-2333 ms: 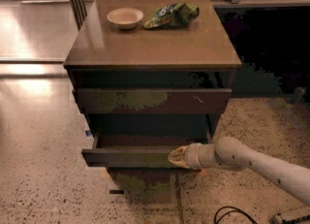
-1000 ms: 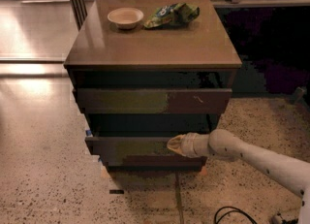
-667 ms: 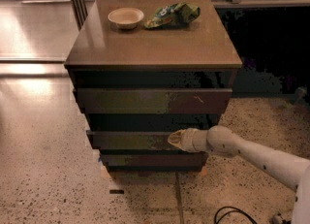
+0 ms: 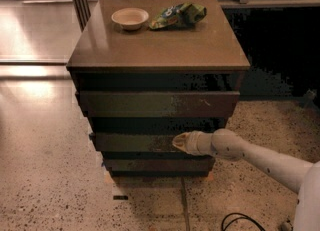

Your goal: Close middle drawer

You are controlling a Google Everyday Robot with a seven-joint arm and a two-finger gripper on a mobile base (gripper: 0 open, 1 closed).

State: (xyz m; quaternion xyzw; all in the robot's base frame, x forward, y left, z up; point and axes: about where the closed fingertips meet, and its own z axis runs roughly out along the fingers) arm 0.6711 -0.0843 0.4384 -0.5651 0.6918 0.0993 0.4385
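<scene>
The middle drawer (image 4: 132, 142) is a dark brown, low, plain front panel in the wooden cabinet (image 4: 157, 50). It sits nearly flush with the drawer front below it. My gripper (image 4: 179, 142) is at the end of the white arm that reaches in from the lower right. Its tip presses against the right part of the middle drawer's front. The taller top drawer front (image 4: 157, 104) with pale scratch marks sticks out slightly above it.
A small pale bowl (image 4: 130, 18) and a green snack bag (image 4: 177, 15) lie on the cabinet top. A dark cable (image 4: 240, 221) lies on the speckled floor at the lower right. A dark wall or railing stands behind the cabinet.
The middle drawer was pulled far out and has slid back into the cabinet. My gripper moved forward with it, pressing on its front.
</scene>
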